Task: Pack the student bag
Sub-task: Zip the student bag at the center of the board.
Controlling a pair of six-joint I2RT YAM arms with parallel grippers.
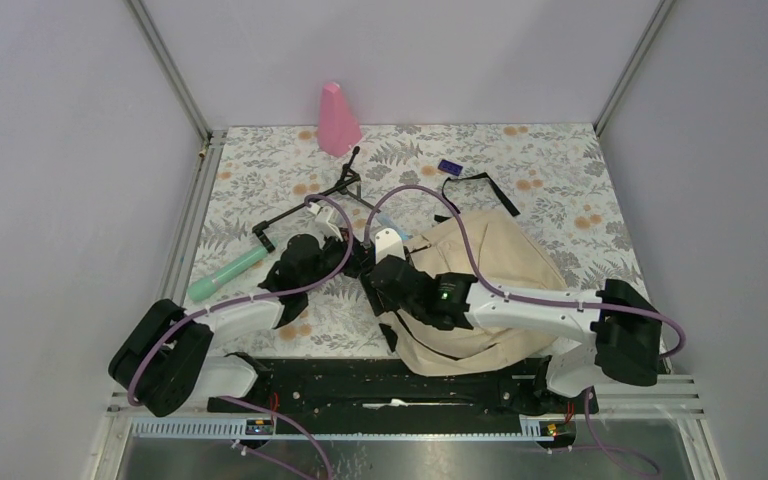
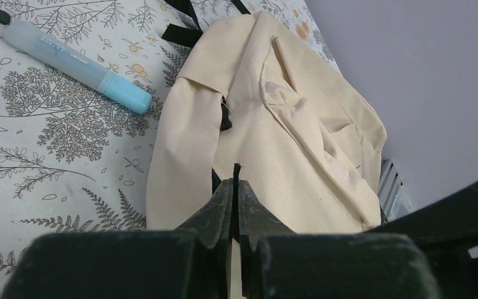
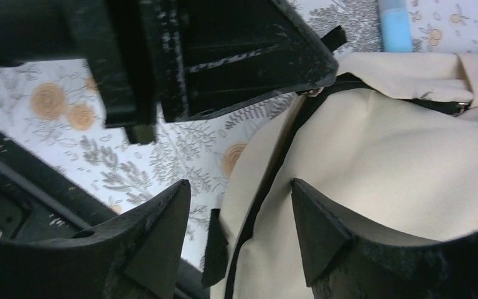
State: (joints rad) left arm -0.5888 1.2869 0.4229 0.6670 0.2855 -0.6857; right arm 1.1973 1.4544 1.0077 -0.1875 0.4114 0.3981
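Now, I see student bag [image 1: 500,260] lying on table [image 1: 560,160], at near edge. My left gripper [image 2: 235,187] just beside bag, fingers pressed shut. My right gripper [image 3: 239,187] over bag's edge, fingers apart, holding nothing. Blue-capped pen [image 2: 78,65] beside bag.

The right gripper [image 3: 239,187] hangs with jaws apart at the cream student bag's [image 3: 398,162] edge, one fingertip over fabric and the other over floral tablecloth [image 3: 56,106]. A black zipper strip [image 3: 267,187] runs between them. A light-blue tube end [image 3: 395,25] lies beyond, partly cut off.
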